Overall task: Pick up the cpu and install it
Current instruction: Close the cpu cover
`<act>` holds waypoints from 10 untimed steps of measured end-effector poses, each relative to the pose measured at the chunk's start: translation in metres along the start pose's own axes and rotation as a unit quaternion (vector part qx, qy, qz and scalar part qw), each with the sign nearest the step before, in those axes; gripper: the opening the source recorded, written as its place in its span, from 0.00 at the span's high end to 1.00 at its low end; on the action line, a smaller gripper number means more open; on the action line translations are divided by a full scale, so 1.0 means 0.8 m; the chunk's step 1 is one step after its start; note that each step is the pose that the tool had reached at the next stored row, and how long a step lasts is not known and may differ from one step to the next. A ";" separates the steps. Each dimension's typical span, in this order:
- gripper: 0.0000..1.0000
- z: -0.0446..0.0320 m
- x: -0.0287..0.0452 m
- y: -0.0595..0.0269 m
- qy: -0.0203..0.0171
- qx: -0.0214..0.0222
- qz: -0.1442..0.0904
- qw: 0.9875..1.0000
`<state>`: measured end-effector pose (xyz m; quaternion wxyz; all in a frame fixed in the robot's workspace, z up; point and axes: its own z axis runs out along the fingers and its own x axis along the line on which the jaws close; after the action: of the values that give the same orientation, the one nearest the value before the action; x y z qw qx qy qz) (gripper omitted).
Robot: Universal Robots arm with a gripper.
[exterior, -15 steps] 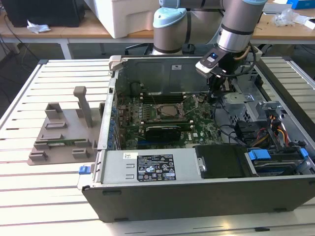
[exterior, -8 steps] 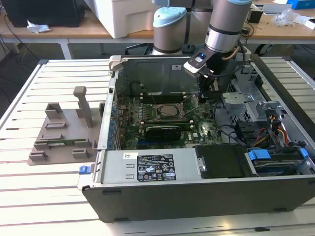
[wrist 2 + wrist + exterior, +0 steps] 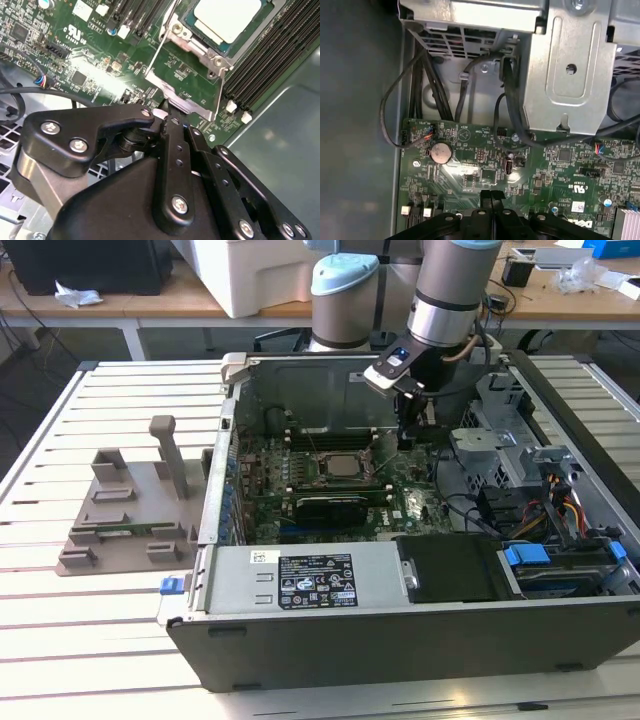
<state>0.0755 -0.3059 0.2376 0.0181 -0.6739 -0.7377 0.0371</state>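
White slats form the surface [image 3: 100,660] on which an open computer case [image 3: 400,630] is laid flat, so its motherboard [image 3: 420,505] is exposed from above. The gripper [image 3: 405,438] is held low to the exterior view's right of the socket [image 3: 220,62], jaws together, nothing visibly held. The cpu [image 3: 227,20] is seated there, silvery top upward.
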 end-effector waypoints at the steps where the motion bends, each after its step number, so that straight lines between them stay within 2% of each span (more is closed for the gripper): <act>1: 0.89 0.0001 0.0002 -0.002 0.000 0.000 0.000 1.000; 5: 0.89 0.0008 0.0009 -0.010 0.000 0.000 0.000 1.000; 10: 0.89 -0.0019 0.0009 -0.010 0.000 0.000 0.000 1.000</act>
<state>0.0673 -0.3059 0.2397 0.0178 -0.6739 -0.7377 0.0371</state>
